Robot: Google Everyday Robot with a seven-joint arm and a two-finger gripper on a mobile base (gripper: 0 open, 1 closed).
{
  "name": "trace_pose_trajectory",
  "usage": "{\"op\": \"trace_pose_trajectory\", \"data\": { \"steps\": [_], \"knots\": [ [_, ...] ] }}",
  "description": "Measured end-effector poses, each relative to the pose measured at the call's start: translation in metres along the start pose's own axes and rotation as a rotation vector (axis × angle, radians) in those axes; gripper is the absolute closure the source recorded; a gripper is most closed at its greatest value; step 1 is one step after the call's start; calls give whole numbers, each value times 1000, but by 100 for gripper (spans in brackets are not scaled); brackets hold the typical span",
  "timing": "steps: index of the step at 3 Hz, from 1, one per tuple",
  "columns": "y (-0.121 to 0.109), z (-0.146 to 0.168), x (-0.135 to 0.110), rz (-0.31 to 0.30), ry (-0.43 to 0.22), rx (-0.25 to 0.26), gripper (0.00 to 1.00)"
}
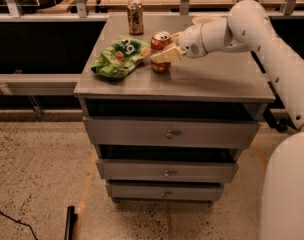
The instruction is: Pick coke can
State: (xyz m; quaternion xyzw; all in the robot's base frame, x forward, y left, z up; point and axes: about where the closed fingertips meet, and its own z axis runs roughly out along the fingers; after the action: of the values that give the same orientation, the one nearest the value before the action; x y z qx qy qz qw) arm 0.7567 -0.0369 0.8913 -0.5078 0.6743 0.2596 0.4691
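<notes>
A: Where's the gripper [162, 55]?

B: At the coke can [161, 38], reaching in sideways at mid-height. The can stands upright on the cabinet top [217, 79]. I'd judge the side approach is meant for a grasp on the body.

A: Closed on it?

B: Cannot tell. The gripper's cream end covers the can's middle band, and its far side is hidden.

A: Neighbours?

B: A chip bag [117, 59] lies just past the gripper's tip, close to the can. The gold-brown can [135, 17] is farther back, well apart. The arm [272, 49] is cut off at the frame edge.
</notes>
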Motion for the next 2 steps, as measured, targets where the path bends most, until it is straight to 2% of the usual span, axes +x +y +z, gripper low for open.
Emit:
{"op": "trace_pose_trajectory", "data": {
  "steps": [1,2],
  "knots": [
    [11,-36,-32,-42,-87,25,87],
    [26,-87,-75,-102,-173,71,100]
  ]
}}
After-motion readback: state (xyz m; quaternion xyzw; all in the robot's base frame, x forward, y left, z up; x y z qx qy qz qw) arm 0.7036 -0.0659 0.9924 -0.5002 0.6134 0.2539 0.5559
